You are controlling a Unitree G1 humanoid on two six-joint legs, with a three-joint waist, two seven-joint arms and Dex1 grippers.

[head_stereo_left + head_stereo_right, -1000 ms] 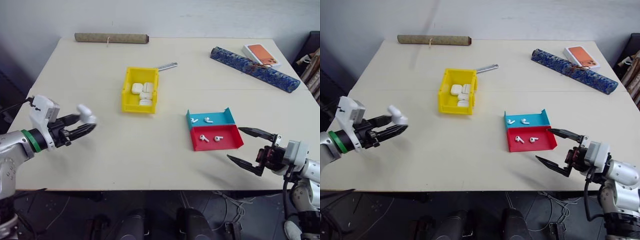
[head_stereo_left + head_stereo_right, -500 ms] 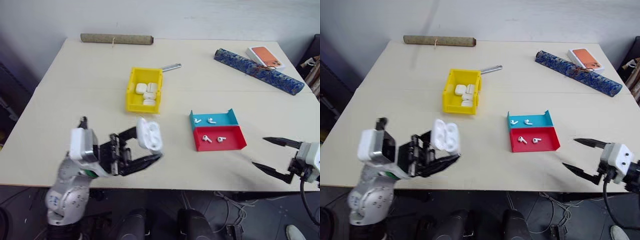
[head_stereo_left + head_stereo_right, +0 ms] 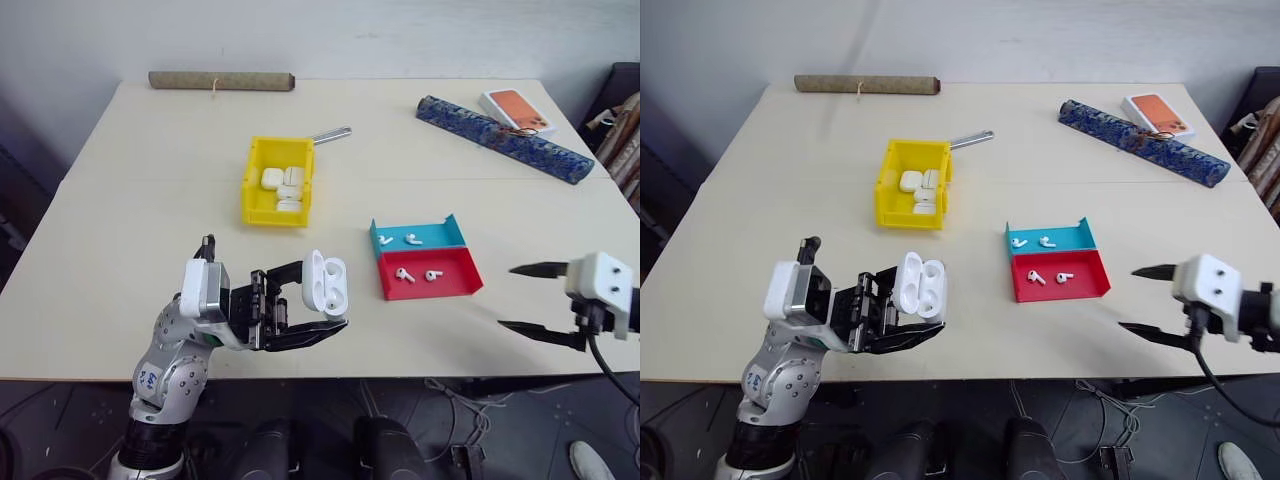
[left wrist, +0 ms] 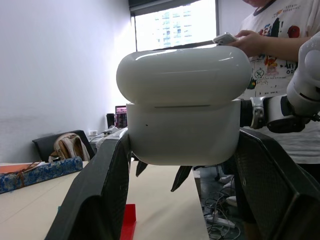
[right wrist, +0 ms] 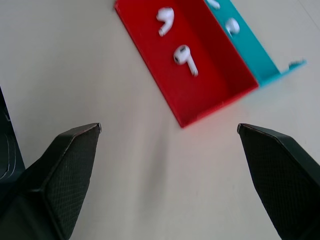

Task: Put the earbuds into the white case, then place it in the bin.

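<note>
The white case is smooth, glossy plastic. The earbuds have the same glossy white finish. The bin is bright yellow moulded plastic with a slight sheen. The worktop is pale, matt and smooth. The fingers are black and matt with a fine mesh texture.

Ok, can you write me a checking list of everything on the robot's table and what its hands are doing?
Surface: pale table, mostly bare.
Job's things: white case, lid open, held up by left gripper; four earbuds lying in red-and-teal tray; yellow bin holding several other white cases.
Clutter: brown roll, blue patterned roll, orange-topped box, metal rod.
Grippers: left shut on case; right gripper open, empty, right of tray.
Cables: a tangle under the table.
Surroundings: person holding phone.
</note>
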